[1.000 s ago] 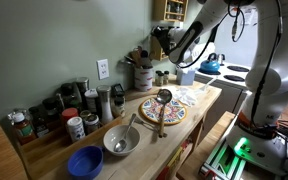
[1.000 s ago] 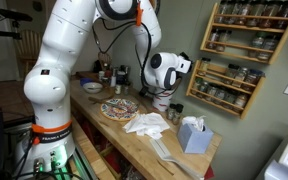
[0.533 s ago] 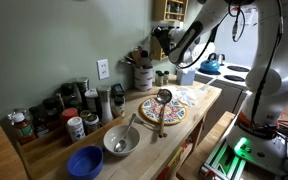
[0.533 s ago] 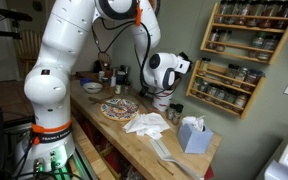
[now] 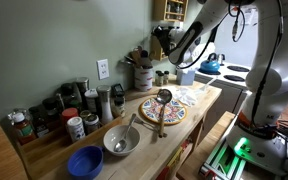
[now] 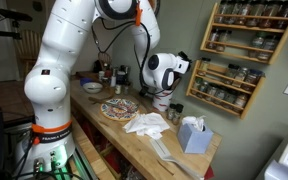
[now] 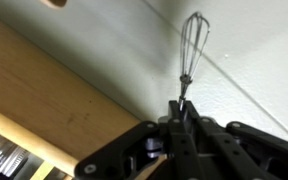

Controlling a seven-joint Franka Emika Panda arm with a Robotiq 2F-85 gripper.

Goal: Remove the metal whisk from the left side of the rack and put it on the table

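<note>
In the wrist view the metal whisk (image 7: pixel 193 45) hangs in front of a pale wall, wire head up. My gripper (image 7: pixel 181 108) is shut on the lower end of its handle. A brown wooden panel (image 7: pixel 44 90), apparently the rack's side, lies to the left. In both exterior views my gripper (image 5: pixel 164 38) (image 6: pixel 189 68) is held high, next to the wooden rack (image 5: pixel 170 10) (image 6: pixel 234 55) and above the light wooden table (image 5: pixel 202 108) (image 6: pixel 134 140). The whisk is too small to make out in those views.
On the table are a patterned plate (image 5: pixel 162 110) with a ladle, a white bowl (image 5: pixel 121 140), a blue bowl (image 5: pixel 85 161), a utensil crock (image 5: pixel 142 75), jars at the back, a white cloth (image 6: pixel 146 123) and a tissue box (image 6: pixel 194 133). A blue kettle (image 5: pixel 210 65) sits on the stove.
</note>
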